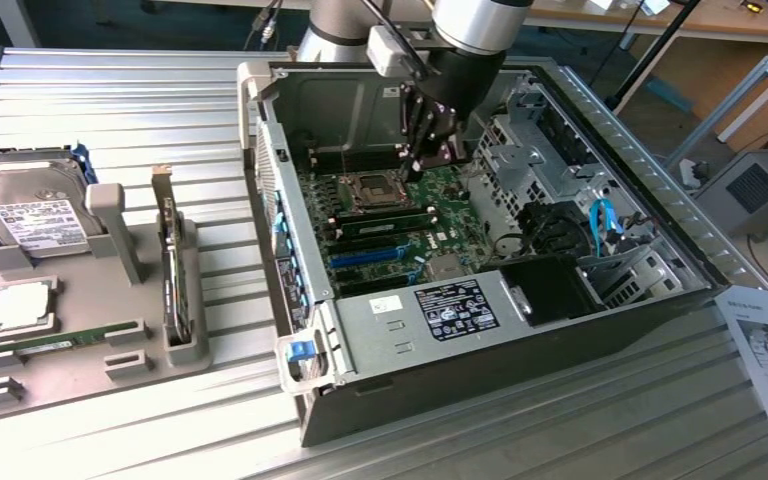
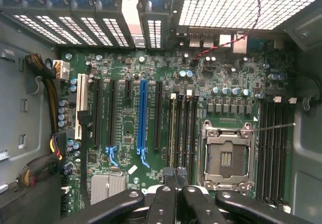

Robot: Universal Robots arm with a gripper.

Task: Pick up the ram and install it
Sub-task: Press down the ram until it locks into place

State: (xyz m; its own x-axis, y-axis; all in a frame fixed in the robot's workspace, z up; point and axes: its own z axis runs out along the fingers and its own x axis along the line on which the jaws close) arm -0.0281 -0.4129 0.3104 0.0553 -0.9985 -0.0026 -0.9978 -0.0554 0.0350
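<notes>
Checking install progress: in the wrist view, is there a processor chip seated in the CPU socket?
No. The CPU socket on the motherboard sits open, its bare contact area showing inside the metal frame, with no chip in it.

Ribbed metal tabletop (image 1: 117, 90) — wooden bench (image 1: 704, 20) behind, grey box (image 1: 758, 190) at the exterior view's right.

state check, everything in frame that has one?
Fingers: shut, tips down at the memory slots, nothing visibly held.
Ram in slot: appears seated beside the socket.
Ram on tray: standing on edge in its holder.
Processor socket: empty, contacts exposed.
Computer case: open, side panel off.
Hard drive: on the tray, outside the case.
Expansion card: standing on edge in the tray.
</notes>
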